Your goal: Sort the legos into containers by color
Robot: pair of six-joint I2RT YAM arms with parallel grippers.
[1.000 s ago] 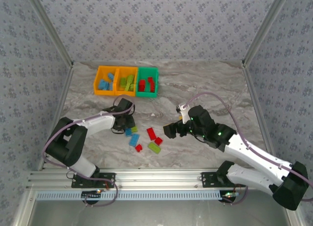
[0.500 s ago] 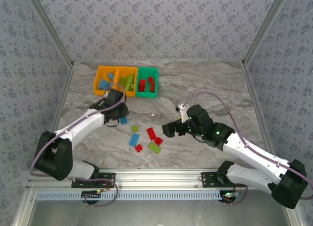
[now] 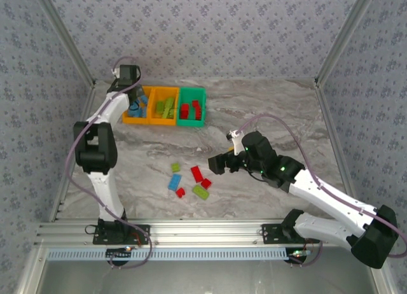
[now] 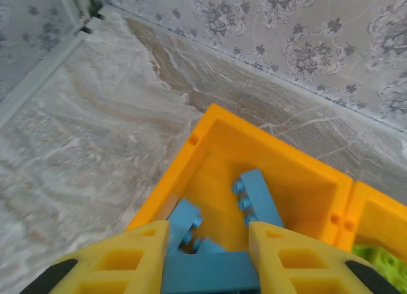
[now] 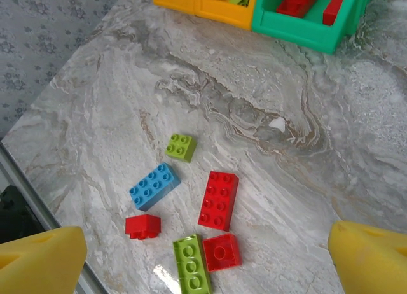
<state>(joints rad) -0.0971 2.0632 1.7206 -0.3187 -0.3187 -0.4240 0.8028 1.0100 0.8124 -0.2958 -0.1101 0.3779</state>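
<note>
- Above the left orange bin [image 4: 191, 173] with the left claw [image 4: 208, 259], closed down narrow on a blue brick [image 4: 210, 273] clamped between its yellow fingers [image 4: 137, 256].
- Directly under that grip, inside the same bin: a few more blue legos [image 4: 261, 198], lying loose and tilted against each other.
- From above, toward the far left of the desk [image 3: 273, 109]: three containers joined in a row, with the left orange bin, then the middle orange bin [image 3: 163, 121], then the green bin [image 3: 191, 123].
- In those containers: blue pieces in the first, lime in the second, red in the third.
- Near the middle of the desk with the right claw [image 3: 219, 163], spread wide and gripping nothing, its two yellow tips at the lower corners of its own wrist view.
- Just left of that claw, on bare marble, six loose legos in a close cluster, well apart from the bins:
- Farthest from the arms' bases, a small lime square [image 5: 180, 147].
- Nearer, a blue oblong [image 5: 154, 186] and a red oblong [image 5: 218, 200], side by side but apart.
- Nearest the arms, a small red piece [image 5: 143, 226], a lime oblong [image 5: 193, 272] and a red square [image 5: 222, 251], the last two just beside each other.
</note>
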